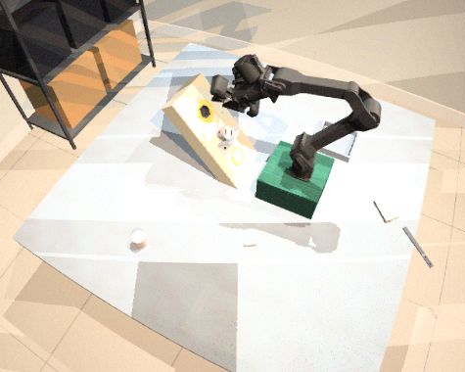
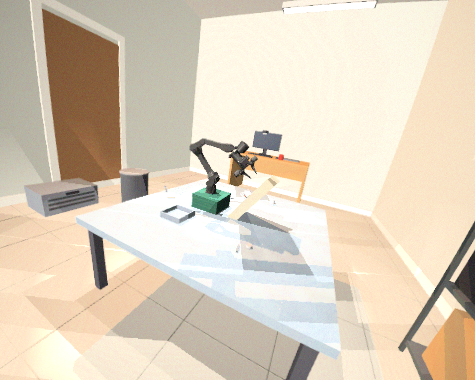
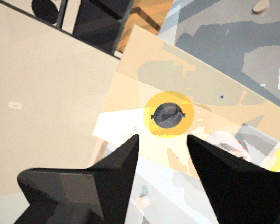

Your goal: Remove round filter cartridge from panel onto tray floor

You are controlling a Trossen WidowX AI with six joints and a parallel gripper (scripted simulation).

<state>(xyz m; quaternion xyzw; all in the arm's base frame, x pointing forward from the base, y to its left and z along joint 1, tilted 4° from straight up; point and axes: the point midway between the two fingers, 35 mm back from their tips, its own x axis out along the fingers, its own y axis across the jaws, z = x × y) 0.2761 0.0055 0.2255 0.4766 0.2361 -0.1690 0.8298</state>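
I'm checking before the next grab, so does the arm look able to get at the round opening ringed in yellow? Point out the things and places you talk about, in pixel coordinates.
Probably yes: the gripper [image 1: 234, 104] [image 2: 247, 174] [image 3: 162, 138] is open before the opening [image 1: 206, 112] [image 3: 168, 115], and the wrist view shows nothing between them.

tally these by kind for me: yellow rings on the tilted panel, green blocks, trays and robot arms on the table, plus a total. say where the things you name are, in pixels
yellow rings [image 1: 199, 109] [image 3: 168, 132]: 2
green block [image 1: 278, 162] [image 2: 204, 199]: 1
tray [image 1: 337, 155] [image 2: 169, 218]: 1
robot arm [image 1: 322, 83] [image 2: 204, 162]: 1
total: 5
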